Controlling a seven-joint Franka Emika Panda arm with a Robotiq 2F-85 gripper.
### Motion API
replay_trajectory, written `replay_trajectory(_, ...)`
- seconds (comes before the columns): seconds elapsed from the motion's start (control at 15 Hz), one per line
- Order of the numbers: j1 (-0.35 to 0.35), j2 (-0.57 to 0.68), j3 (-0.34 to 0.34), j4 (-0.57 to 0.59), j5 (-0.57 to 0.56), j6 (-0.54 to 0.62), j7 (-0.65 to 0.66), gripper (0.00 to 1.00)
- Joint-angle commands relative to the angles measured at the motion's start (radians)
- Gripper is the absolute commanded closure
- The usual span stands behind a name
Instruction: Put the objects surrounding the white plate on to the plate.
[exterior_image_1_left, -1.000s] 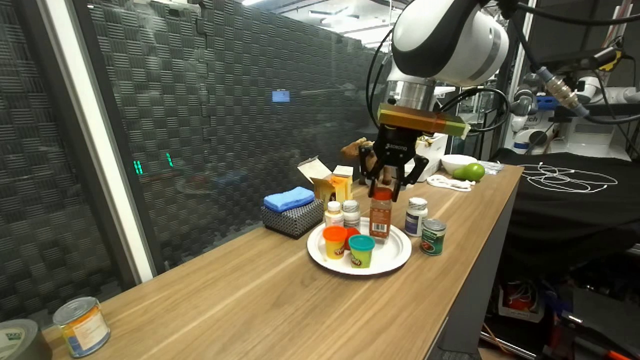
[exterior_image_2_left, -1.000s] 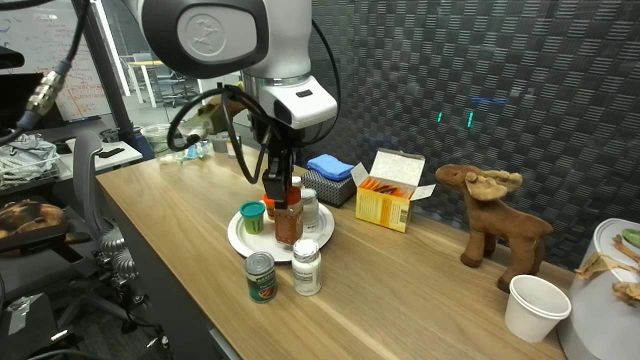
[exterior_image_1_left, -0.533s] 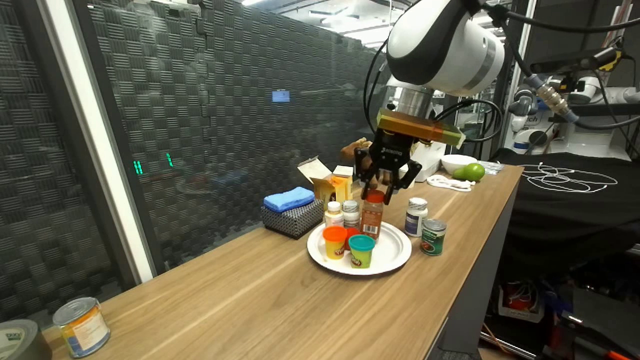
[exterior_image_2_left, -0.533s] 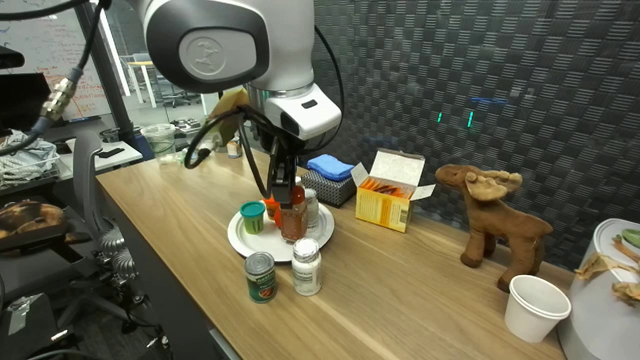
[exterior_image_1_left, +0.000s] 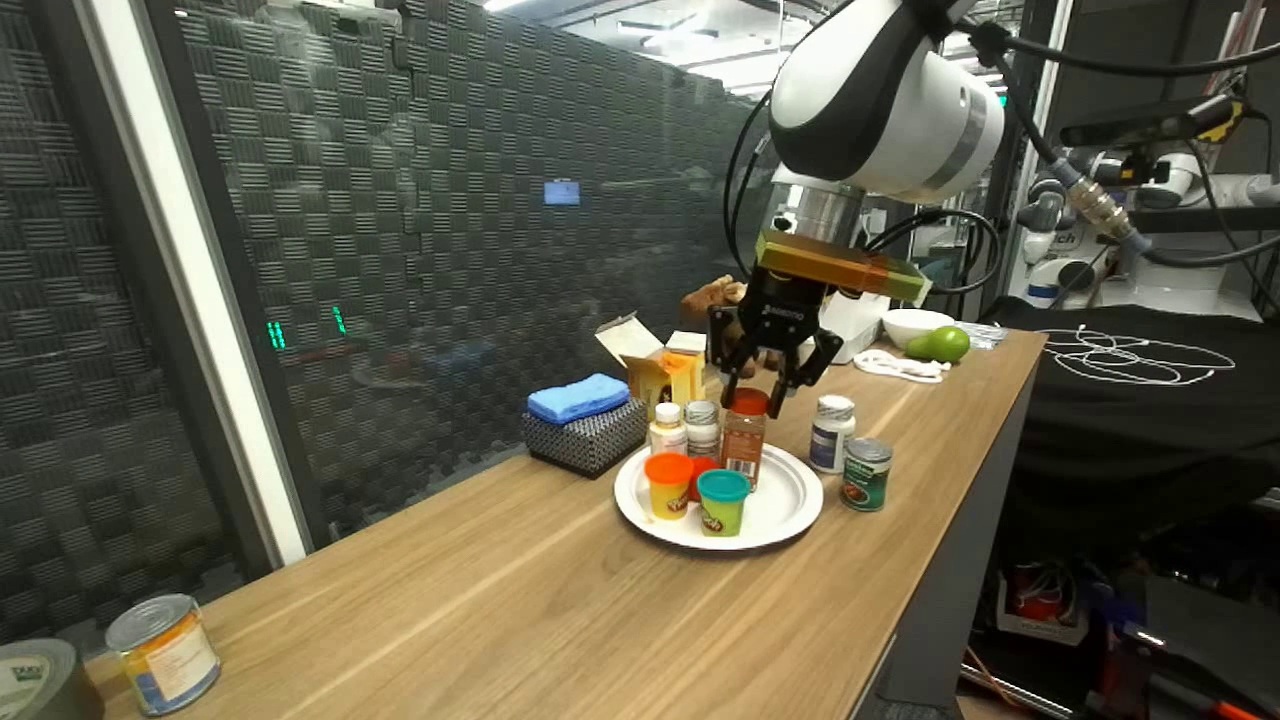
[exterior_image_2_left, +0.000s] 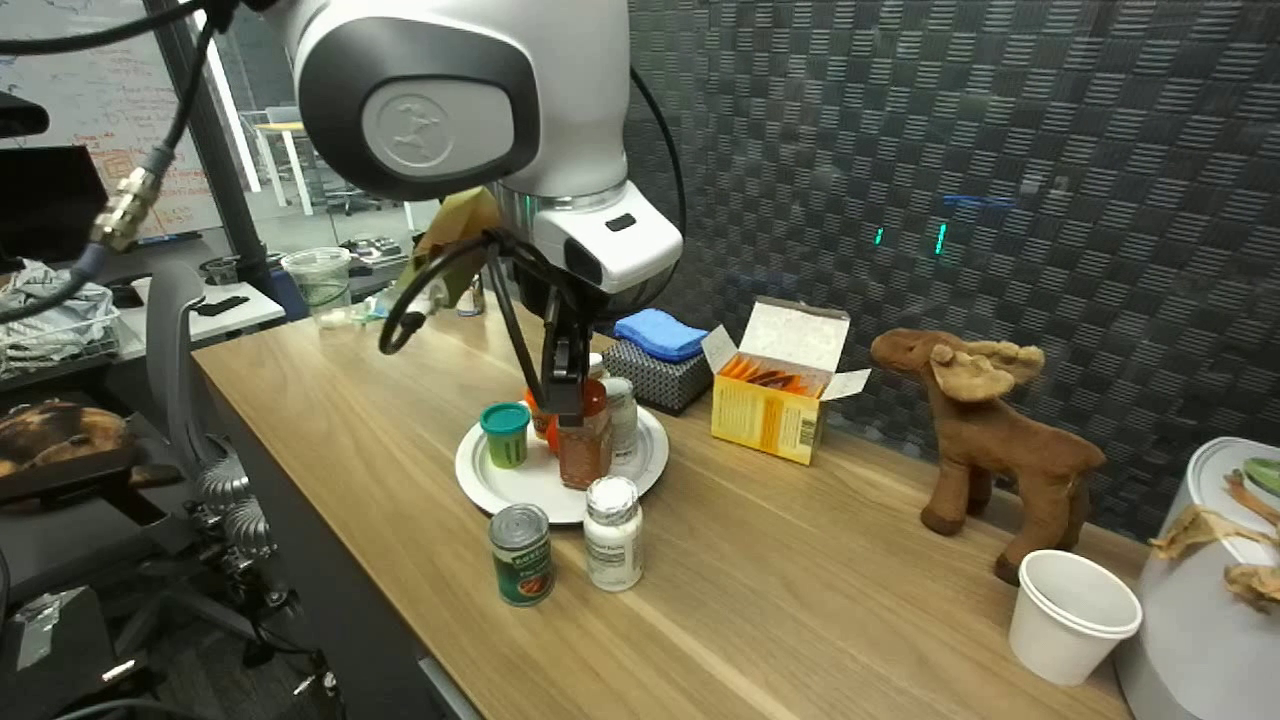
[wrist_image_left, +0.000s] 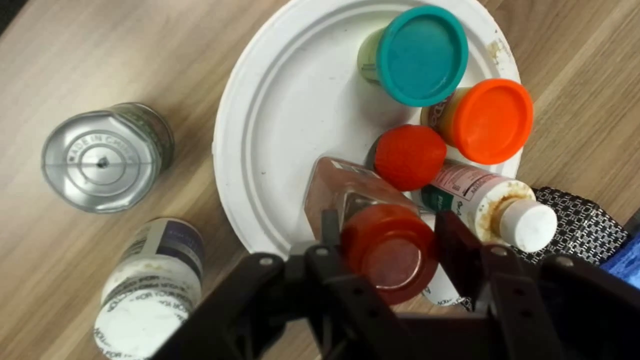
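end effector (exterior_image_1_left: 752, 401) clasping red-capped bottle (exterior_image_1_left: 742, 442), pill bottle (exterior_image_1_left: 704, 432) just beside, blue cloth (exterior_image_2_left: 660, 335), yellow carton (exterior_image_2_left: 764, 418), plush moose (exterior_image_2_left: 1018, 448)

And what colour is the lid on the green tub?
The tub's lid is teal; the wrist view shows it best.

Fingers (wrist_image_left: 461, 257) gripping red-capped bottle (wrist_image_left: 382, 232); 2 tubs (wrist_image_left: 422, 57) (wrist_image_left: 492, 122) on plate (wrist_image_left: 300, 110); can (wrist_image_left: 105, 160), pill bottle (wrist_image_left: 150, 295) beside it.

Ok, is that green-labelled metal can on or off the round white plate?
Off: in the wrist view, wooden tabletop shows between the metal can and the plate.
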Motion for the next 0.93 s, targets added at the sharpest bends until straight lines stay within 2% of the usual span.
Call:
replay_trajectory(0.0,0.001,-0.037,0.001,-0.018,-0.004,0.022,-0.002,0.18)
replay_trajectory(0.13,0.0,-0.067,-0.006,-0.027,-0.007,0.05,0.028,0.02)
replay_trajectory(0.2,-0.003,-0.086,-0.014,-0.032,-0.018,0.073,0.051,0.0)
replay_trajectory(0.53,-0.044,-0.148,-0.066,-0.048,-0.126,0.12,0.183,0.0)
replay_trajectory(0.73,-0.082,-0.135,-0.09,-0.033,-0.225,0.08,0.27,0.0)
replay_trajectory(0.87,-0.096,-0.117,-0.098,-0.021,-0.239,0.043,0.288,0.0)
